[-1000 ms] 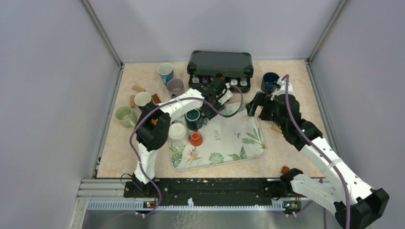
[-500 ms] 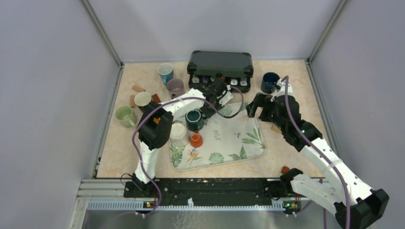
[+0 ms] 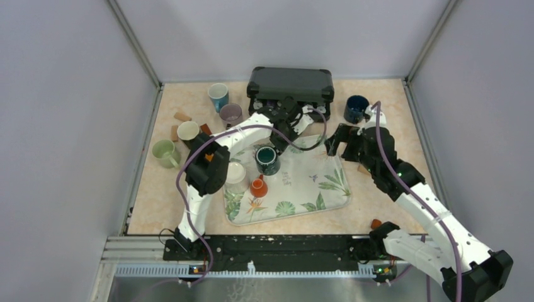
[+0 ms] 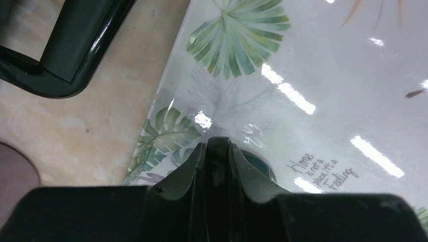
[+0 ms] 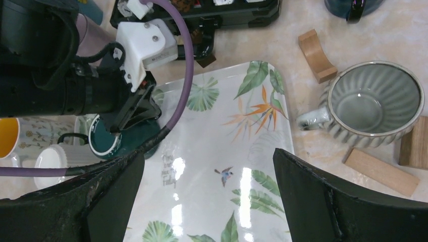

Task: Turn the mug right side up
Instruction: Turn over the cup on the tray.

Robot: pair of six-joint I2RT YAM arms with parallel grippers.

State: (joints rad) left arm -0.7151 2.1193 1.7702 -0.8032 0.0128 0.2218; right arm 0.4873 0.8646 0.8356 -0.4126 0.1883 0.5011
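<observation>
- Left gripper (image 4: 212,147): jaws drawn nearly together, pinching the mug (image 3: 267,158) by its handle; the dark handle shows between the fingertips in the left wrist view.
- Mug: teal, over the back left part of the tray (image 3: 327,189), mouth turned towards the overhead camera. Whether its base rests on the tray cannot be told.
- Tray: white with a leaf print, lying on the table (image 3: 378,207) between the two arms.
- White cup (image 3: 234,171): at the tray's left edge, just beside the mug.
- Orange cup (image 3: 257,185): on the tray, near the mug on its front side.
- Right gripper (image 5: 204,161): jaws spread wide, holding nothing, above the tray's right half, well apart from the mug.
- Grey mug (image 5: 371,103): ribbed, upright, on the table just right of the tray, with wood blocks (image 5: 315,55) near it.
- Black case (image 3: 290,85): behind the tray.
- Blue mug (image 3: 356,108): right of the case.
</observation>
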